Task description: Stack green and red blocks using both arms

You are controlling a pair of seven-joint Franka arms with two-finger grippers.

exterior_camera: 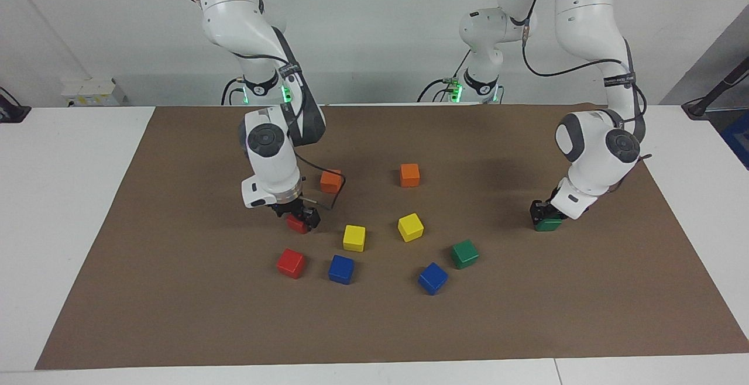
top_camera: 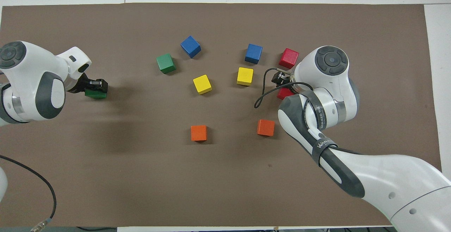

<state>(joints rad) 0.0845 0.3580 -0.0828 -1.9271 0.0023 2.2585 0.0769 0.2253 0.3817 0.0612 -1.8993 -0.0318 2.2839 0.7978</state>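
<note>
Red block (exterior_camera: 296, 225), middle of the frame, sits on the counter between the fingers of our wide-open right hand (exterior_camera: 301, 219). Green block (exterior_camera: 549, 225) rests under our left hand (exterior_camera: 540, 213) at mid-height; whether that hand grips we cannot tell. Both blocks look light and rigid, so we can pinch their flat opposite faces.

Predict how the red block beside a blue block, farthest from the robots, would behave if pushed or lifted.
The red block looks rigid, with flat faces, so it would probably slide on the brown mat rather than roll. Being a squat cube, it seems unlikely to tip. Its matte faces would likely grip well.
</note>
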